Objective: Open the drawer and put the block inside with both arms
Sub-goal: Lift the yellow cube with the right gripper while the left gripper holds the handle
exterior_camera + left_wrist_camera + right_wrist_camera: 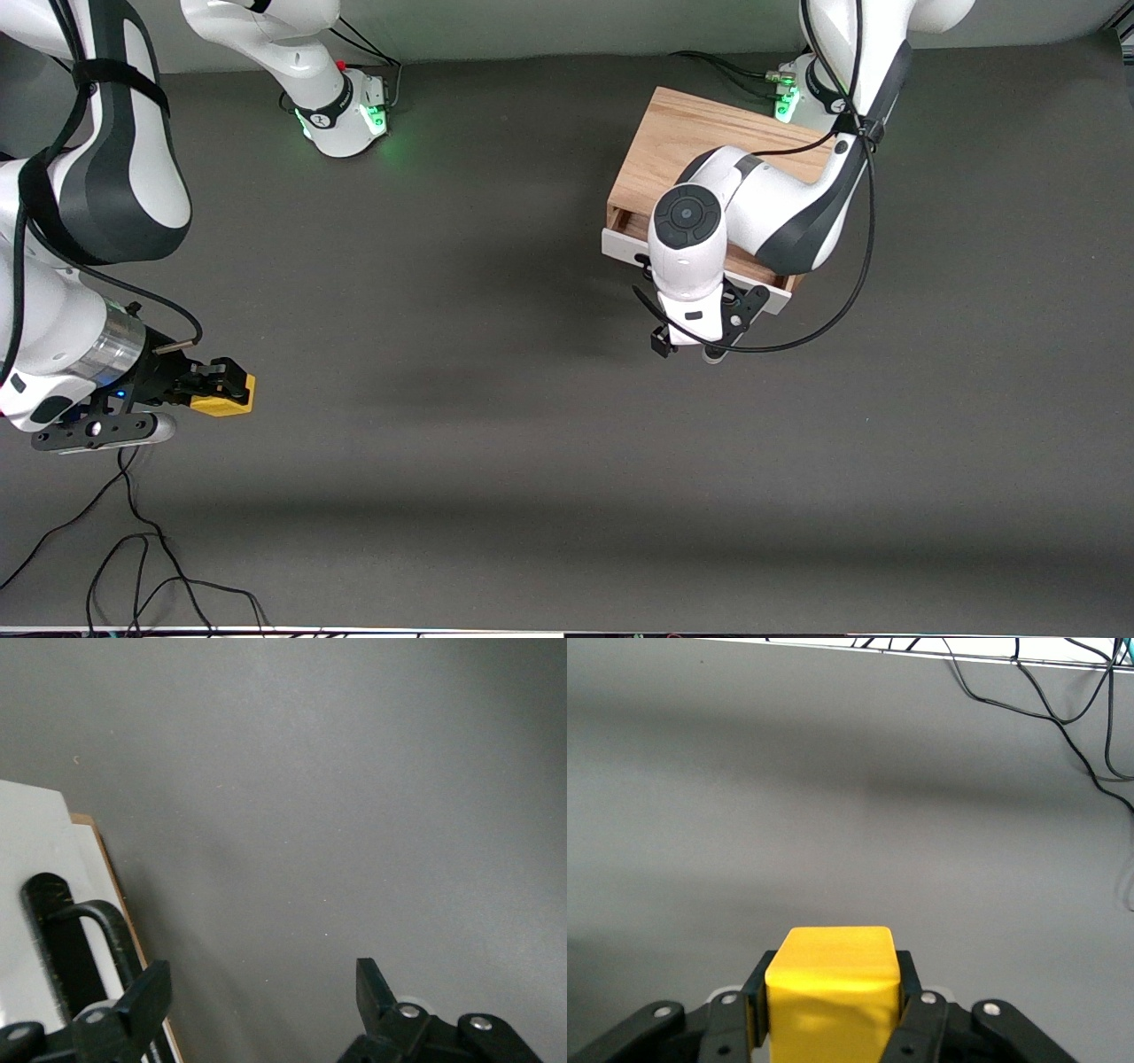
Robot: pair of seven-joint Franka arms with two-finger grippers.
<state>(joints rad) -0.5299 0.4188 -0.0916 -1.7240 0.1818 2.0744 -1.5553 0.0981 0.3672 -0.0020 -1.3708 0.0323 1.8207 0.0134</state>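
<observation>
The right gripper's (830,1010) fingers (755,1005) press both sides of the yellow block (831,988), clamping it above the table (496,425) at the right arm's end. The left gripper's (261,1005) fingers (142,997) stand wide apart, one beside the black handle (97,930) of the slightly open drawer (620,244), holding nothing.

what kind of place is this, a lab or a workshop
Likely a robotics lab: two white arms bolted to a dark grey table, loose cables at its edge, and test props only, a yellow block and a wooden drawer box.
</observation>
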